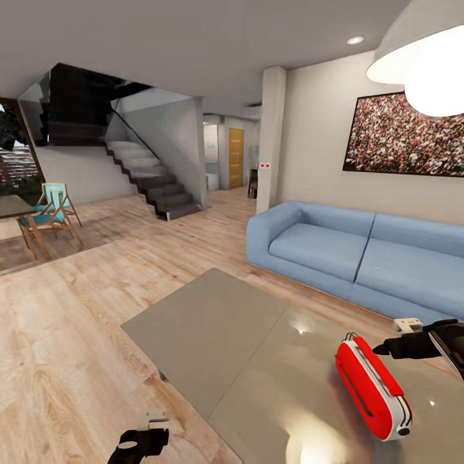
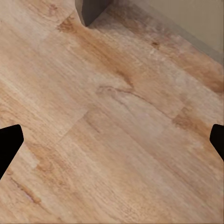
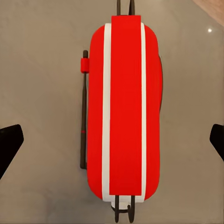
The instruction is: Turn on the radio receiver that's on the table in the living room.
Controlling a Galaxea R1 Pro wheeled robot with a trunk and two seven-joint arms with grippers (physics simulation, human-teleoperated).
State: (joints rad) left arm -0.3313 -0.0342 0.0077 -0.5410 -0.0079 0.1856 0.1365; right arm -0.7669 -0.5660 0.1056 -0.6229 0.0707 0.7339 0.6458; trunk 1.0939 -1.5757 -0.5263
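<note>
Jaws of the right gripper (image 3: 112, 140) stand wide apart, their dark tips at opposite edges of the right wrist view with the radio receiver (image 3: 123, 107) lying between them and touched by neither. That red box shows its narrow side there, with two white trim lines running its length, a thin dark antenna rod (image 3: 84, 107) beside it and wire handle ends at both ends. In the head view the right gripper (image 1: 419, 341) hangs just beyond the far end of the radio receiver (image 1: 370, 380), which lies on the glossy grey desk (image 1: 212, 328) near its right part, a round dial at its near end. Jaws of the left gripper (image 2: 112, 142) are also wide apart, holding nothing, over the light wood floor (image 2: 112, 130), with a grey desk leg (image 2: 93, 10) and the desk edge at the rim of the left wrist view. The left gripper (image 1: 145, 438) sits low beside the near-left edge of the desk. Beyond the desk a long blue sofa (image 1: 361, 254) stands against the wall under a crowd photo (image 1: 406, 138), with a white pendant lamp (image 1: 425, 58) overhead. A dark staircase (image 1: 148, 174) and wooden chairs with blue seats (image 1: 48, 219) lie farther off.
</note>
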